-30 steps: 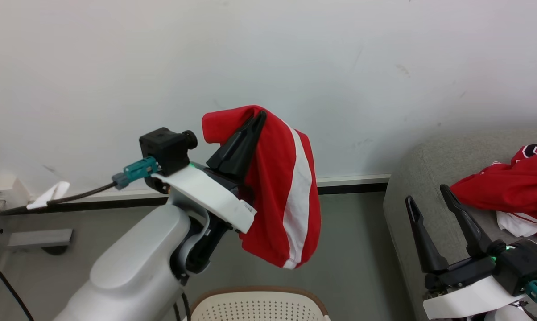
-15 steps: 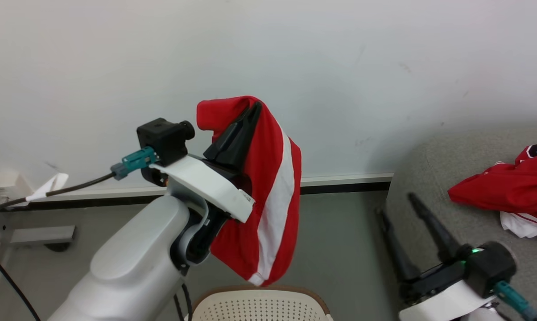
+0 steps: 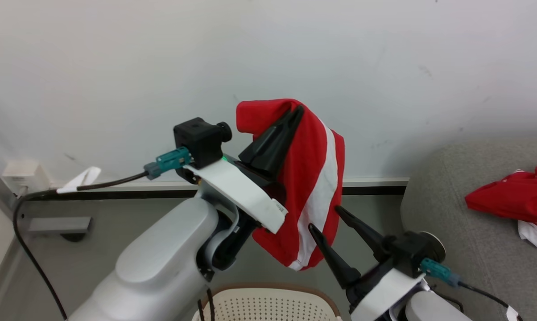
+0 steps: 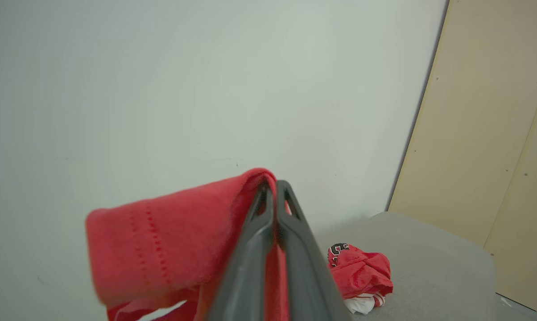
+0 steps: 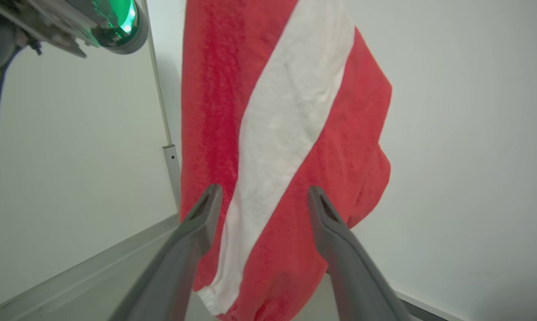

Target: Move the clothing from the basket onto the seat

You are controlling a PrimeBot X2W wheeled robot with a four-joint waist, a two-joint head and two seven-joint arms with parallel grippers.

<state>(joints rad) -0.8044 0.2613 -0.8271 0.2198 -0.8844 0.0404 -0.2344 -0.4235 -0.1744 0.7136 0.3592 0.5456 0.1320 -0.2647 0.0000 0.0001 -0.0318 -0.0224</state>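
- Head view: the left gripper, dark and long-fingered, is pressing its jaws fully together on a top fold of the striped garment. The garment, bright red soft fabric with one broad white band, is hanging in the air below and beside those jaws.
- The right gripper is standing with its jaws spread wide and holding nothing. Its tips are lying just beside the garment's lower hem, possibly brushing it; contact is hard to judge from this angle.
- The cream-white perforated plastic basket with a brown rim is sitting below both pairs of jaws. The large grey woven-fabric sofa is lying well off to their right, carrying a second garment, crumpled red with white.
- A small white sticker on the left wrist plate is showing print too fine to read.
- Left wrist view: the shut jaws are biting only a narrow edge of red cloth, the rest draping to their left. Beyond the tips, the second garment is showing a round black-and-white emblem whose characters I cannot make out.
- Right wrist view: the open jaws are framing the white band, unclamped.
- Risks: the thin pinch could be slipping during a swing towards the sofa, dropping the cloth onto the grey floor or back into the basket. The spread right jaws could be snagging the hem and tugging it free.
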